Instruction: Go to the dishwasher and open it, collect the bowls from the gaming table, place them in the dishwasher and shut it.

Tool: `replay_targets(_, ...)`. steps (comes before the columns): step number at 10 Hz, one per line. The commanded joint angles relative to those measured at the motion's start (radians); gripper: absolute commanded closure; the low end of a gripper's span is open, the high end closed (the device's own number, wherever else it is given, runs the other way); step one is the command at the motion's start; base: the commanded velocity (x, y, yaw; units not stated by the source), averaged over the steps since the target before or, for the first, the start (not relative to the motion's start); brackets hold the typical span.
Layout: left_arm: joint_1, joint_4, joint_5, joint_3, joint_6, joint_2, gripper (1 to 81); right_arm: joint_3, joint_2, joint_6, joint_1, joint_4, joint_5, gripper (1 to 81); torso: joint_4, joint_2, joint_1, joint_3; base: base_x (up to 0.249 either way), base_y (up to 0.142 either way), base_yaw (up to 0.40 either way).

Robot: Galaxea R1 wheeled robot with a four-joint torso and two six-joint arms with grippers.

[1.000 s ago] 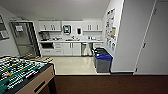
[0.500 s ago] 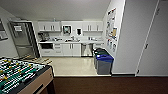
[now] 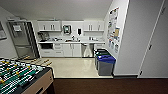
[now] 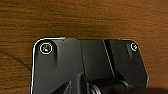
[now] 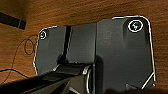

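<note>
Across the room, the kitchenette (image 3: 71, 46) is seen at the far wall, with the dishwasher (image 3: 87, 50) shut under the counter, right of the white cabinets. Football table (image 3: 21, 76) sits close at the lower left; its corner could be clipped if the base is swung left. Bins (image 3: 105, 63) narrow the lane on the right, near the dishwasher, so door clearance may be tight. No bowls can be made out on the surface. Tool state on either arm cannot be told.

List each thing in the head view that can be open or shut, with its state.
Stainless-steel-fronted dishwasher under the counter: shut.
White upper cabinet doors: shut.
White lower cabinet doors: shut.
Tall steel refrigerator: shut.
Blue-lidded grey bin: lid down.
White door at right: shut.
</note>
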Motion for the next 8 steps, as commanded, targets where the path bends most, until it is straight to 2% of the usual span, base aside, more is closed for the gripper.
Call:
replay_targets(1,-0.062,0.002,0.047,0.008,0.0,0.0,1.0,0.007,-0.01,0.001,0.053,0.01,-0.053,1.0,0.0,0.0,0.0,0.0,0.138,0.0,0.0)
replay_targets(8,-0.062,0.002,0.042,0.008,0.0,0.0,1.0,0.007,-0.01,0.001,0.056,0.012,-0.053,1.0,0.0,0.0,0.0,0.0,0.141,0.0,0.0)
